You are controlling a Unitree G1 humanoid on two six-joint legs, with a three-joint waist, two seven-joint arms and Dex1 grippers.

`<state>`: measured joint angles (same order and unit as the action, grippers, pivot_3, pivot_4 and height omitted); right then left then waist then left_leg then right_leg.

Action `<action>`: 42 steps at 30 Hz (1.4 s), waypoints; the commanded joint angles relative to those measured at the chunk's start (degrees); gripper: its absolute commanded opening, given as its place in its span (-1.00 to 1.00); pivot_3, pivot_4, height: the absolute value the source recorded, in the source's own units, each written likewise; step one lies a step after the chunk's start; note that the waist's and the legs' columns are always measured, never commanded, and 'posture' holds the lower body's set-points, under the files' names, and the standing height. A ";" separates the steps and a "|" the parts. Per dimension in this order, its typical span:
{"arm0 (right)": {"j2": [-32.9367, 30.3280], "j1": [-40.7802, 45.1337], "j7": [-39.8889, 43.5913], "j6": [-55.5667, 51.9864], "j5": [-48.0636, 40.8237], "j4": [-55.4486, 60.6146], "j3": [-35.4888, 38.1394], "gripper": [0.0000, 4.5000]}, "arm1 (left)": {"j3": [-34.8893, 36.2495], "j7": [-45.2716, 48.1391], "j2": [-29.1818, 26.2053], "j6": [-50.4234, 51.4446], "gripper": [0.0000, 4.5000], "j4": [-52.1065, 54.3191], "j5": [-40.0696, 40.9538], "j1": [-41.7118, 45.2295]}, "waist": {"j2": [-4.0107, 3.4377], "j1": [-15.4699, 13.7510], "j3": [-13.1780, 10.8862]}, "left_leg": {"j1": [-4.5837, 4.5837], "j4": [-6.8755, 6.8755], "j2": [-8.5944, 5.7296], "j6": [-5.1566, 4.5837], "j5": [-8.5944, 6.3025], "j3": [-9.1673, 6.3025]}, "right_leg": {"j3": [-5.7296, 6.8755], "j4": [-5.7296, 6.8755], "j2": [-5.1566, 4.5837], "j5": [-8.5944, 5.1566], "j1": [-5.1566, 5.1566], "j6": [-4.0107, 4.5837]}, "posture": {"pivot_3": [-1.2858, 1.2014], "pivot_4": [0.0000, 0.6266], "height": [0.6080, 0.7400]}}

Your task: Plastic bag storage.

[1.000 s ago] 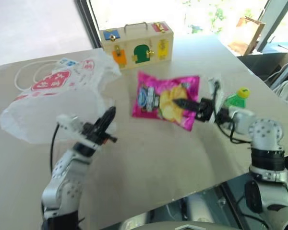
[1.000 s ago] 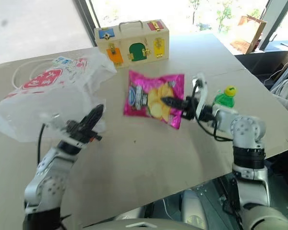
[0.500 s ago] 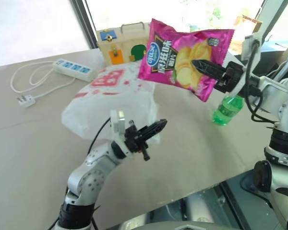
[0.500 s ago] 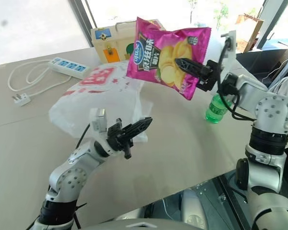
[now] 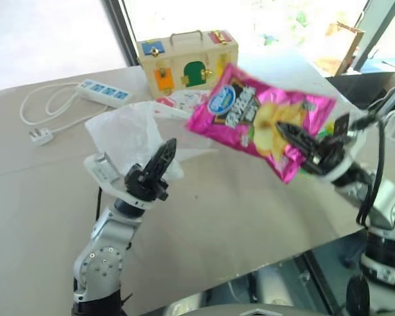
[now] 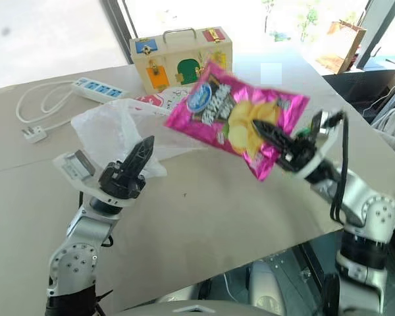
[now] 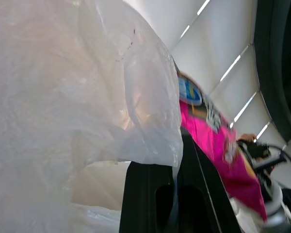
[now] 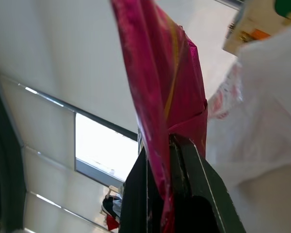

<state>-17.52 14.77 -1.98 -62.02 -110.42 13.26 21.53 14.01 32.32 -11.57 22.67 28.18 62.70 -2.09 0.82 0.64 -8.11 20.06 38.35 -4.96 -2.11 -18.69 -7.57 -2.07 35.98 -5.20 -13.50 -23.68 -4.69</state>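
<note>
Two grippers are up off the table (image 5: 263, 217), and we've got both of them busy. Our left gripper (image 5: 166, 150) is clenched on a fold of the plastic bag (image 5: 128, 131), lifting that corner; the left wrist view shows the thin film pinched between its fingers (image 7: 150, 194). From the head view, the bag bunches at about ten o'clock from the table's middle, translucent white, its red-printed end trailing toward the wooden latch box (image 5: 187, 58) at twelve o'clock. Our right gripper (image 5: 286, 131) is grasping the magenta chips packet (image 5: 260, 118) by its lower edge, holding it tilted in the air at about two o'clock, just right of the bag. Behind the packet, a bit of the green bottle (image 5: 324, 133) peeks out. Over at eleven o'clock, the power strip (image 5: 105, 93) lies flat with its white cable (image 5: 36, 108) looped and the plug (image 5: 41, 136) resting beside it.
</note>
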 commanded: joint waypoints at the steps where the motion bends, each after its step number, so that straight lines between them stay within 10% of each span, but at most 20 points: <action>1: 1.43 -2.51 -0.31 2.25 -2.58 5.17 -1.79 -0.98 | -0.23 -0.39 1.04 -1.48 -1.00 3.11 1.34 -0.41 | -0.09 0.31 0.01 | 0.00 0.01 0.00 0.00 0.00 0.06 | -0.08 0.01 0.02 0.01 -0.02 0.00 | 0.03 -0.52 1.00; 18: -6.95 -13.71 12.90 0.12 -2.58 5.31 -9.42 -0.98 | -0.98 -0.51 0.44 -1.97 -1.00 3.07 1.91 -0.31 | -0.18 0.03 0.08 | -0.06 0.00 0.08 0.00 0.00 0.04 | -0.06 0.00 0.12 0.01 0.04 0.00 | 0.03 -0.52 1.00; 42: 10.76 21.06 -1.20 0.19 -2.58 -20.22 -6.74 -0.98 | -8.31 15.25 -10.53 4.24 -1.00 4.27 -1.35 -10.06 | -0.48 0.35 -0.02 | -0.06 -0.12 0.07 0.00 0.00 0.08 | -0.14 -0.04 0.13 0.01 -0.04 0.02 | 0.03 -0.52 1.00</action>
<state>-7.42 34.88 -2.97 -61.37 -110.80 -9.04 14.37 6.58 45.96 -21.76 26.73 31.88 60.92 -13.10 0.34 0.99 -8.13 20.00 38.24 -4.90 -2.11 -18.69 -7.49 -2.21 35.94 -5.09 -13.49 -23.73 -4.67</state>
